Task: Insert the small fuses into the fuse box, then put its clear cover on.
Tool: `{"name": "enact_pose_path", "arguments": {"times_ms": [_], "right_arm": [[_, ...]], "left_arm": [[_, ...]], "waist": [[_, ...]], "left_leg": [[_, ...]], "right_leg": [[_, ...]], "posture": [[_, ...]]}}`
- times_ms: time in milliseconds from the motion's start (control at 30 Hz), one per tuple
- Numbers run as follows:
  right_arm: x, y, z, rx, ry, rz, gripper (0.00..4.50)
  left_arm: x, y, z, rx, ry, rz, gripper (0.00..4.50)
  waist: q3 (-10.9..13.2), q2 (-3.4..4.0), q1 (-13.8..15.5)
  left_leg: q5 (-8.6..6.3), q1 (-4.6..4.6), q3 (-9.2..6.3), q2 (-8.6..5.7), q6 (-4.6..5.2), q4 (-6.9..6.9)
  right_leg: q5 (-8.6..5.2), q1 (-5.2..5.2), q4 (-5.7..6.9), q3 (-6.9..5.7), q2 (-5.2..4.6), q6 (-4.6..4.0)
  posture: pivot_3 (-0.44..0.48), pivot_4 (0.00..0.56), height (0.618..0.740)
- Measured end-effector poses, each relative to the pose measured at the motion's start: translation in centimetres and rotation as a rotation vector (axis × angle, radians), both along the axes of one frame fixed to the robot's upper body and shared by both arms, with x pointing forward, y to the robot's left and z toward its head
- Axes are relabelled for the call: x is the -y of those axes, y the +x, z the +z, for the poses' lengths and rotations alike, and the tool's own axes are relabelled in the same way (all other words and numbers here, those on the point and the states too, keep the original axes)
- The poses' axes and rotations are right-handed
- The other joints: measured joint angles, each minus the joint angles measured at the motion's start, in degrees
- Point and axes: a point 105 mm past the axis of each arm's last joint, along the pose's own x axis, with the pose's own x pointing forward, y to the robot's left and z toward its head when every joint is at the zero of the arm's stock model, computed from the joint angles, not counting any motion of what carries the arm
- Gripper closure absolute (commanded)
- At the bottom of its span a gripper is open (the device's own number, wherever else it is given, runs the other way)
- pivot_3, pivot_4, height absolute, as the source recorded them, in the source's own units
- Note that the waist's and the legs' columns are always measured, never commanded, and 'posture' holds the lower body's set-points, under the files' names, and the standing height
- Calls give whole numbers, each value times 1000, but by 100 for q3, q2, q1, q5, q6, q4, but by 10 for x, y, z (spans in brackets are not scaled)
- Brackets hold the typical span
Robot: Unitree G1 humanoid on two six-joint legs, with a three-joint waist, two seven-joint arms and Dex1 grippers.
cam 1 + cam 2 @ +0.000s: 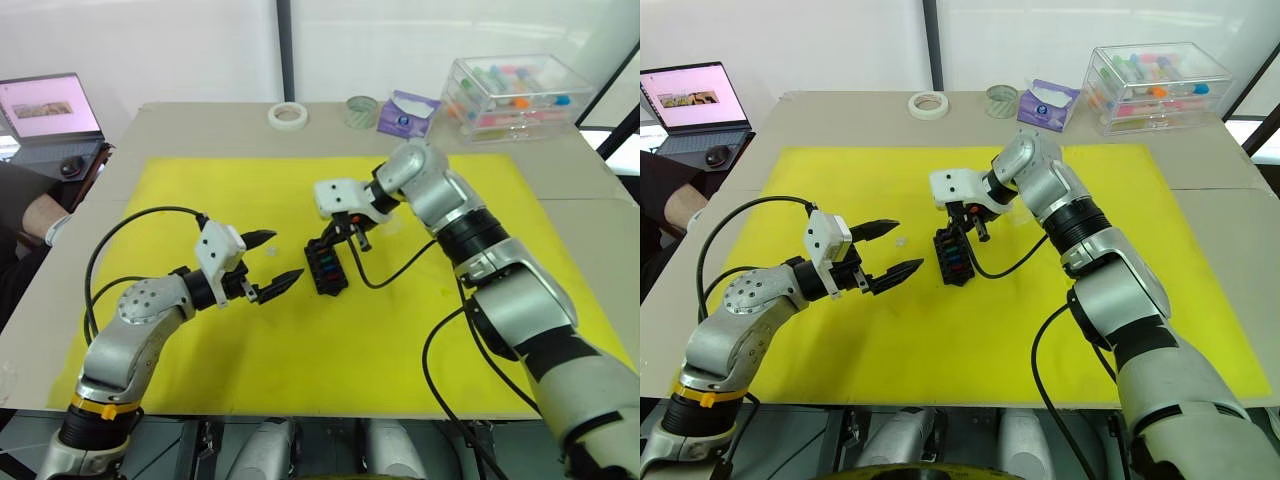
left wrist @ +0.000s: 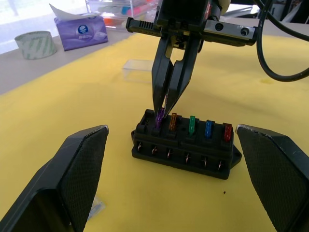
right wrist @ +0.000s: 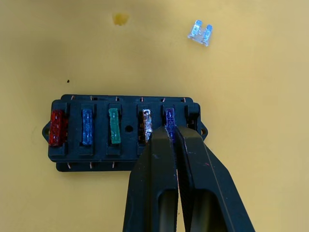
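Note:
The black fuse box [image 1: 327, 268] lies on the yellow mat [image 1: 200, 190] near its middle. Its slots hold a red fuse [image 3: 57, 128], a blue one [image 3: 87, 126], a green one [image 3: 114, 125], an orange one [image 2: 173, 121] and a purple fuse [image 3: 169, 117] next to the empty end slot. My right gripper [image 3: 171, 130] points down at that end, shut on the purple fuse. A pale loose fuse [image 3: 201, 32] lies on the mat beside the box. The clear cover [image 2: 137, 70] rests on the mat behind the box. My left gripper [image 1: 283, 256] hovers open just left of the box.
Behind the mat stand a large clear box of coloured tubes [image 1: 515, 92], a purple tissue pack [image 1: 405, 112] and two tape rolls [image 1: 288, 115]. A laptop [image 1: 50, 105] and a person's gloved hand [image 1: 55, 228] are at the far left.

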Motion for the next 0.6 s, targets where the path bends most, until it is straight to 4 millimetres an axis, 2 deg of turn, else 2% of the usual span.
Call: {"name": "enact_pose_path", "arguments": {"times_ms": [600], "right_arm": [[-10,-1,-2,-19,-16,15,4500]], "left_arm": [[0,1,0,0,-2,13,41]], "waist": [[-1,1,-122]], "left_leg": [[0,7,-4,3,0,-6]], "right_leg": [[0,3,1,-1,4,-1]], "posture": [[0,150,740]]}}
